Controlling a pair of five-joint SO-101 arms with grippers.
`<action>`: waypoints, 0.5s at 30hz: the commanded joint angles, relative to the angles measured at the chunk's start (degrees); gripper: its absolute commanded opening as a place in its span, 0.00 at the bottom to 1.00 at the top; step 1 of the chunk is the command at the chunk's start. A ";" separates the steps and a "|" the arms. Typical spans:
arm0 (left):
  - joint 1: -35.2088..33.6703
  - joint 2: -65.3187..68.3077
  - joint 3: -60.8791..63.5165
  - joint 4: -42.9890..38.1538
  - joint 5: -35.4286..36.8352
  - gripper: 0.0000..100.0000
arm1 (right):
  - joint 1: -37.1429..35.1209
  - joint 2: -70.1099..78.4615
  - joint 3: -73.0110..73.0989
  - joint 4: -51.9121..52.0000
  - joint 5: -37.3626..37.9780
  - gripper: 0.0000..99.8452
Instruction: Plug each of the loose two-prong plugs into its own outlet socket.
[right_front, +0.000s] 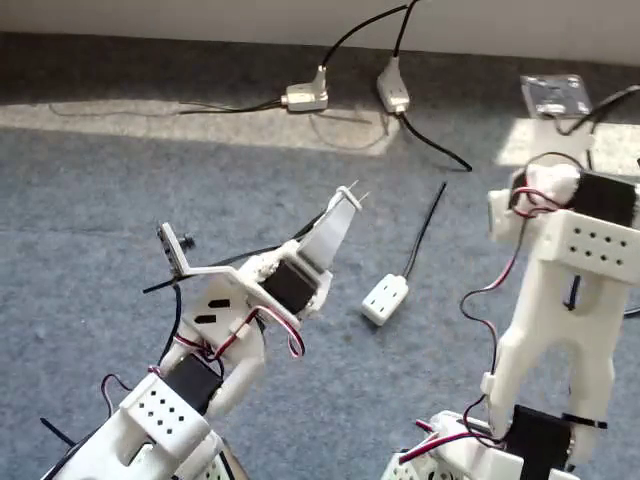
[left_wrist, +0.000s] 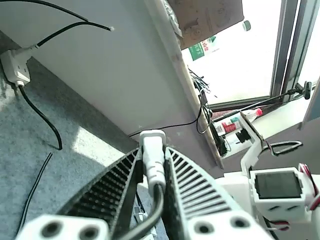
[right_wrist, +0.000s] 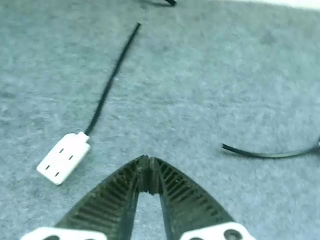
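Left gripper (right_front: 340, 212) clamps a white plug (left_wrist: 154, 167) aloft, near the outlet socket (right_front: 385, 298) on grey carpet (right_front: 120, 200); next prob. line prongs w/ slots & push; right gripper (right_wrist: 148, 161) closed, empty.

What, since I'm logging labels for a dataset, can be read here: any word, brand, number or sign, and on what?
No text is legible.
green label by the window: carries print, too blurred to read.
containers on the ledge: labels too small to read.
plug: no marking visible.
outlet socket: slots only, no lettering visible.
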 joint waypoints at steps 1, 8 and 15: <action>-2.86 -0.13 -8.75 10.11 -0.18 0.01 | 10.15 -0.22 -1.01 1.80 0.44 0.01; -6.29 17.54 -20.44 13.36 -0.18 0.01 | 19.38 -0.66 19.21 -4.00 2.81 0.01; -5.58 45.58 -46.29 37.89 2.55 0.01 | 19.65 -0.84 44.09 -20.18 6.86 0.01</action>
